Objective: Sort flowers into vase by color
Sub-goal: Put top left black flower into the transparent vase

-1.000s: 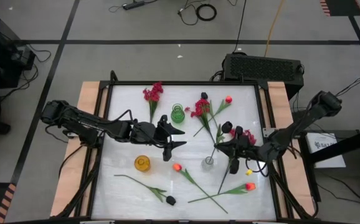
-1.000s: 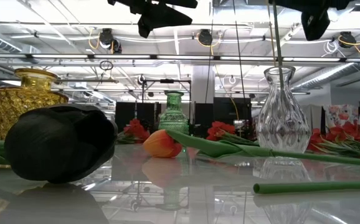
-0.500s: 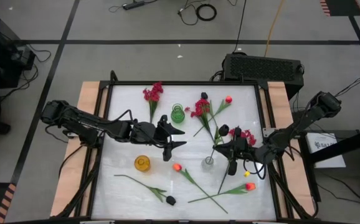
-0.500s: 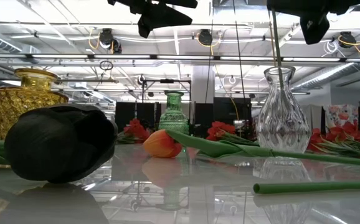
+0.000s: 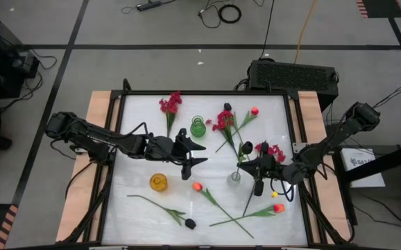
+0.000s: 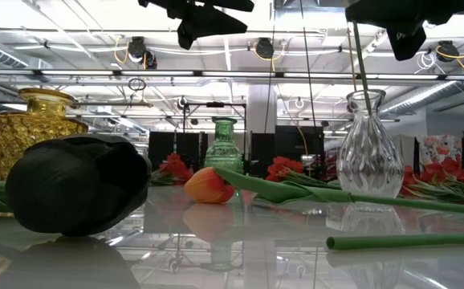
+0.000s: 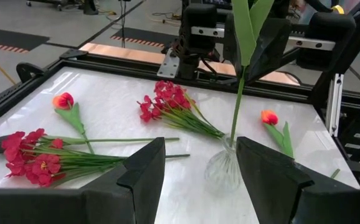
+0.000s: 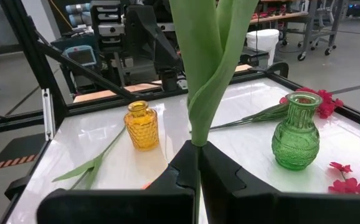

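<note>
My right gripper (image 5: 252, 167) is shut on a black-bloomed flower (image 5: 247, 147), above the clear glass vase (image 5: 234, 179). The green stem (image 6: 360, 56) slants down into the vase's mouth (image 6: 367, 93). My left gripper (image 5: 200, 153) hovers open over the table's middle, between the green vase (image 5: 198, 126) and the yellow vase (image 5: 159, 182), and touches nothing. In the left wrist view its open fingers frame the clear vase (image 7: 223, 168). Another black bloom (image 5: 189, 223) and orange tulips (image 5: 198, 186) (image 5: 278, 207) lie flat near the near edge. My right gripper pinches the flower's stem between its two fingers where the long green leaves wrap it (image 8: 195, 138), below the bloom. The fingers come level from the table's right side, across the stem. The flower hangs tilted, lifted clear, with its lower end inside the clear vase's neck.
Crimson sprays lie at the far left (image 5: 171, 104), far middle (image 5: 223, 121) and beside my right gripper (image 5: 273, 151). One orange tulip (image 5: 254, 111) rests near the far edge. Long stems cross the near right part of the table (image 5: 245, 217).
My right gripper has sunk slightly with the flower. The stem still slants much as before, the bloom moving toward the near left. The clear vase has slid a little along the table with the stem's end inside it.
</note>
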